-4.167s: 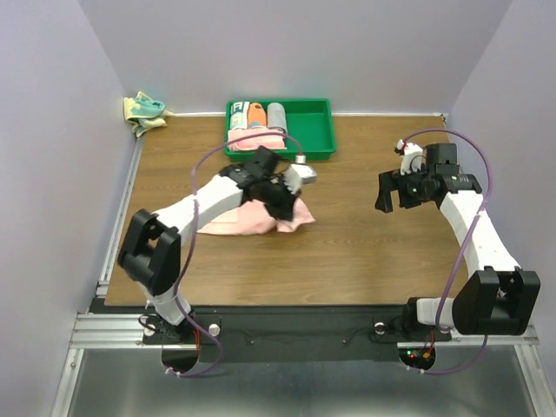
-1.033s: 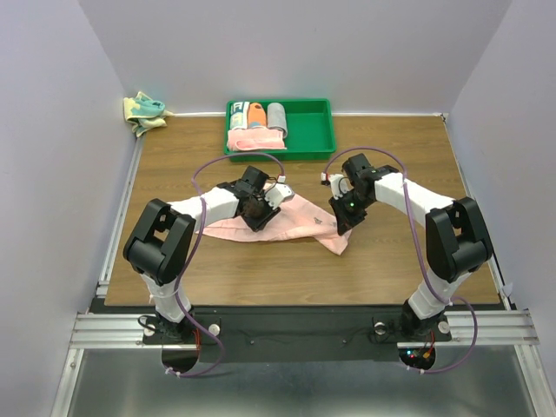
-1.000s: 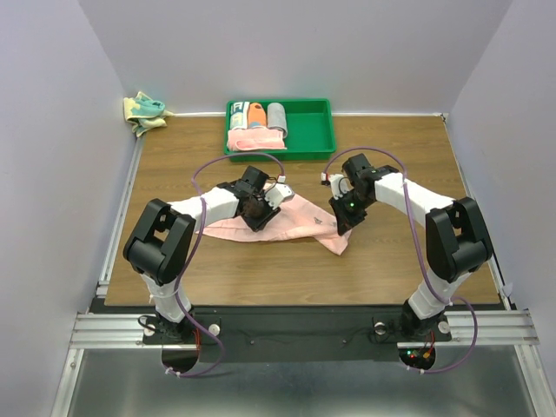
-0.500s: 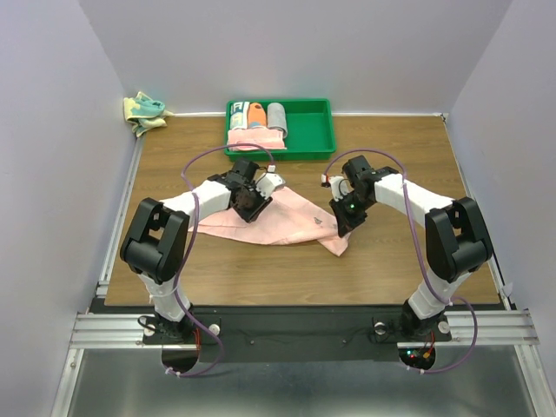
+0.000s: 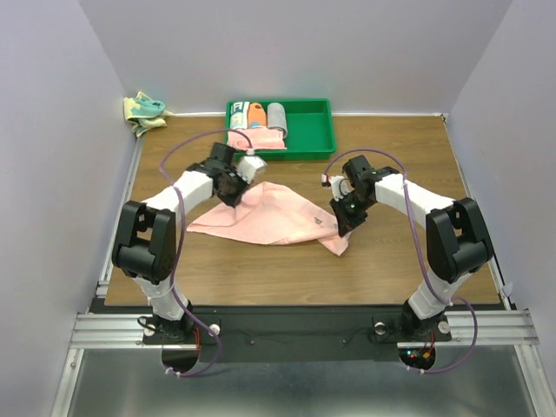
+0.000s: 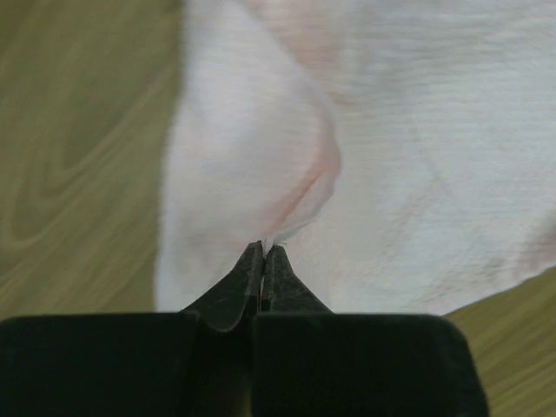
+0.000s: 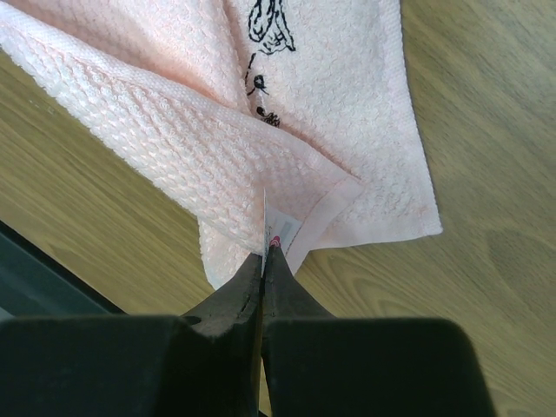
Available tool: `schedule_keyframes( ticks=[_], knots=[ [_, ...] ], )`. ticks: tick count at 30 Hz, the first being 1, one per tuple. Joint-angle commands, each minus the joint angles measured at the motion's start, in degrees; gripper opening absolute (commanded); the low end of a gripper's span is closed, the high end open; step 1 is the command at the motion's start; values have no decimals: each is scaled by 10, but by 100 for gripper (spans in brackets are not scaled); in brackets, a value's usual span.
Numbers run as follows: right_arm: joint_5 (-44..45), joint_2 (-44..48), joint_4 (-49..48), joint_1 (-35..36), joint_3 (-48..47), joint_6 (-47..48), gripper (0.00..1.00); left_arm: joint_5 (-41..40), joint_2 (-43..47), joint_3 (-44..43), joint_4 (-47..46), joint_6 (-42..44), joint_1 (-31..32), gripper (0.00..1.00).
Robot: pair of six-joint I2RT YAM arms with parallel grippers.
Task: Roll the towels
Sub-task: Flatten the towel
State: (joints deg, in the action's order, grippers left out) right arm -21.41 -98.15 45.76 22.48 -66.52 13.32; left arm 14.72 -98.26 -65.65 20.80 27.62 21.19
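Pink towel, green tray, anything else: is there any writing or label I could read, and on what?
Nothing here reads as words.
On the pink towel: a black scribbled mark, more drawing than letters.
On the white tag at the towel's corner: a red speck, too small to read.
On the rolls in the green tray: one white-and-green pattern, too small to read.

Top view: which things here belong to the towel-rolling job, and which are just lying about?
In the job: pink towel, pinched by the left gripper and right gripper; crumpled teal and yellow towel, untouched.
Lying about: green tray and the rolls in it.
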Motion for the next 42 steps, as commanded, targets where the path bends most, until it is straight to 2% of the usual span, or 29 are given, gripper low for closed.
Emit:
schedule_keyframes(
  ticks=[1, 7, 8, 9, 10, 12, 13, 15, 19, 20, 21, 22, 23, 25, 28, 33, 42],
  knots=[
    [17, 38, -8, -1, 8, 8, 1, -16, 45, -78, 5, 30, -89, 0],
    [41, 55, -6, -2, 13, 14, 0, -36, -45, -191, -7, 34, -179, 0],
    [43, 57, -7, -1, 12, 14, 1, -32, -57, -204, -5, 31, -187, 12],
    [44, 58, -7, -1, 10, 14, 0, -30, -75, -216, -4, 29, -194, 28],
    [49, 60, -7, -1, 9, 14, 1, -23, -81, -236, -2, 20, -207, 50],
    [59, 64, -7, -1, 3, 14, 1, -2, -80, -251, 8, 24, -232, 66],
    [62, 67, -6, -2, 3, 15, 1, 13, -74, -253, 26, 31, -239, 70],
    [69, 70, -7, -1, 0, 21, 0, 66, -41, -242, 47, 82, -259, 71],
    [93, 71, -6, -2, -5, 37, 1, 110, 29, -168, 95, 188, -286, 71],
    [97, 71, -7, -2, -5, 45, 1, 140, 39, -157, 150, 219, -288, 70],
    [102, 72, -6, -2, -5, 48, 1, 148, 57, -144, 180, 254, -288, 69],
    [111, 73, -7, -2, -3, 51, 0, 156, 67, -109, 227, 330, -288, 66],
    [113, 74, -7, -3, -1, 56, 1, 160, 76, -86, 239, 356, -288, 64],
    [99, 80, -5, -3, 3, 62, 1, 156, 113, -38, 250, 429, -288, 61],
    [63, 93, 2, -2, 15, 71, 1, 137, 152, 64, 233, 493, -287, 57],
    [50, 103, 21, 3, 27, 97, 1, 148, 177, 126, 223, 569, -285, 57],
    [50, 126, 41, 42, 48, 127, 7, 143, 161, 174, 141, 579, -251, 57]
  ],
)
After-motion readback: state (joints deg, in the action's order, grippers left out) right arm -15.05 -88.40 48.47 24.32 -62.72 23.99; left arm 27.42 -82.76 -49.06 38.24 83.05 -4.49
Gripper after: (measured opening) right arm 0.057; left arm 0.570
